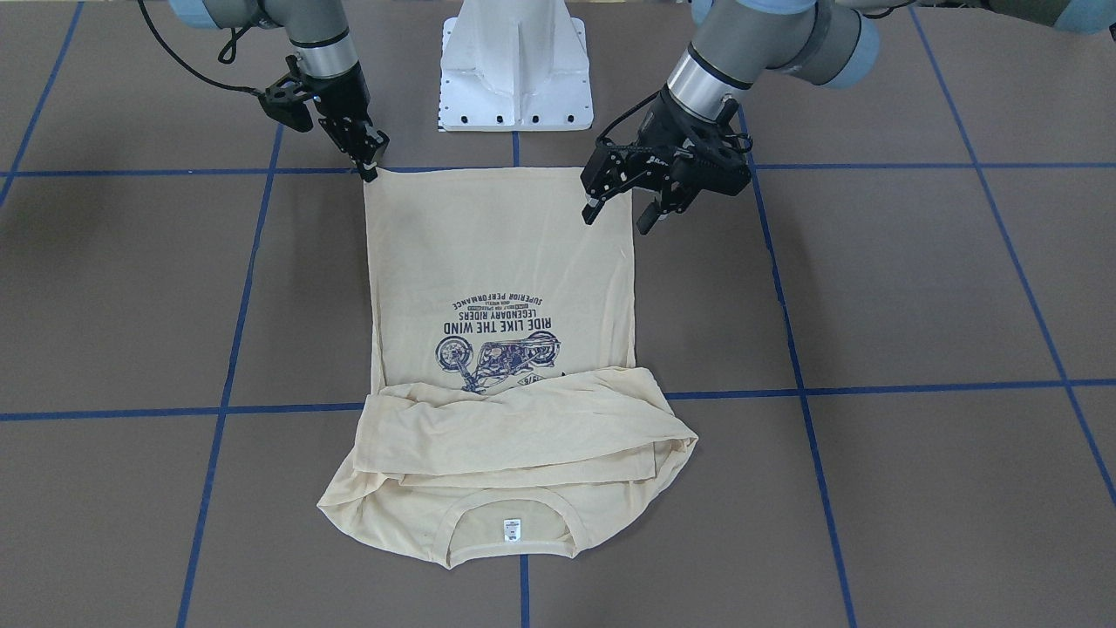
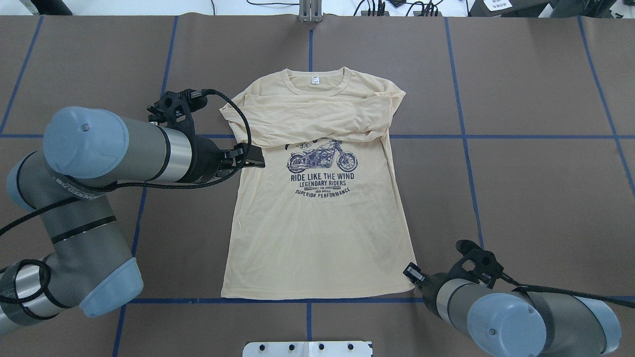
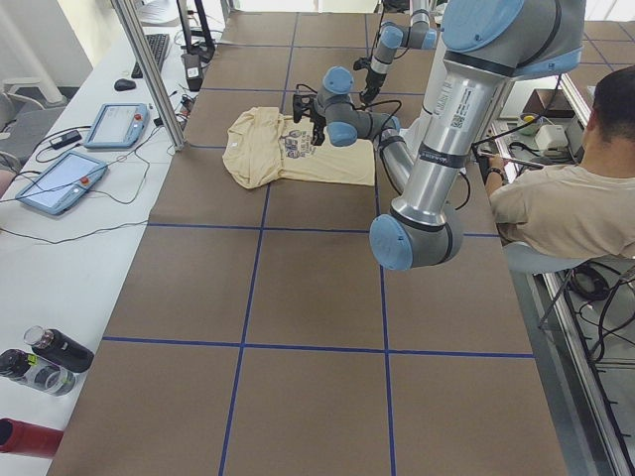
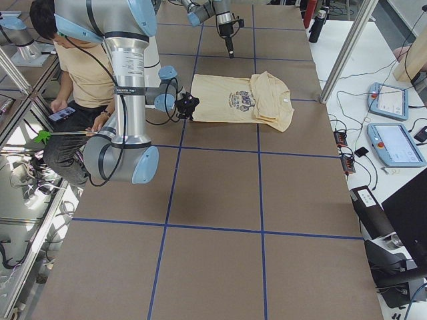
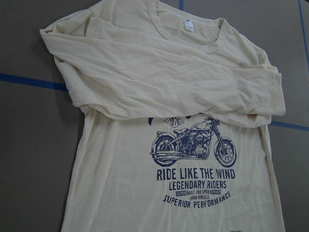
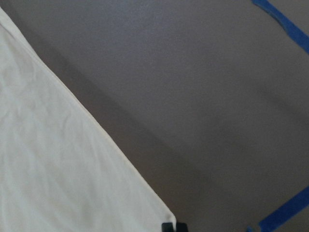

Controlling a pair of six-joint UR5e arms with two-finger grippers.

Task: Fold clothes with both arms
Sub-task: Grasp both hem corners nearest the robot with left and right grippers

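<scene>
The pale cream-yellow T-shirt (image 1: 501,262) lies flat, print up, on the brown table. Its hem is toward the robot and both long sleeves are folded across the chest (image 2: 317,111). The collar and white neck label (image 5: 187,24) are at the far end. My left gripper (image 1: 619,218) is open and empty. It hovers above the shirt's left side (image 2: 253,156). My right gripper (image 1: 372,170) is down at the hem's right corner (image 2: 411,272). Its tips (image 6: 174,226) sit close together at that corner, which is pinched between them.
The white pedestal base (image 1: 514,70) stands behind the hem. Blue tape lines (image 2: 464,136) cross the brown table. A seated person (image 3: 556,198) is beside the robot. Bottles (image 3: 45,357) and teach pendants (image 3: 60,178) lie on the side bench.
</scene>
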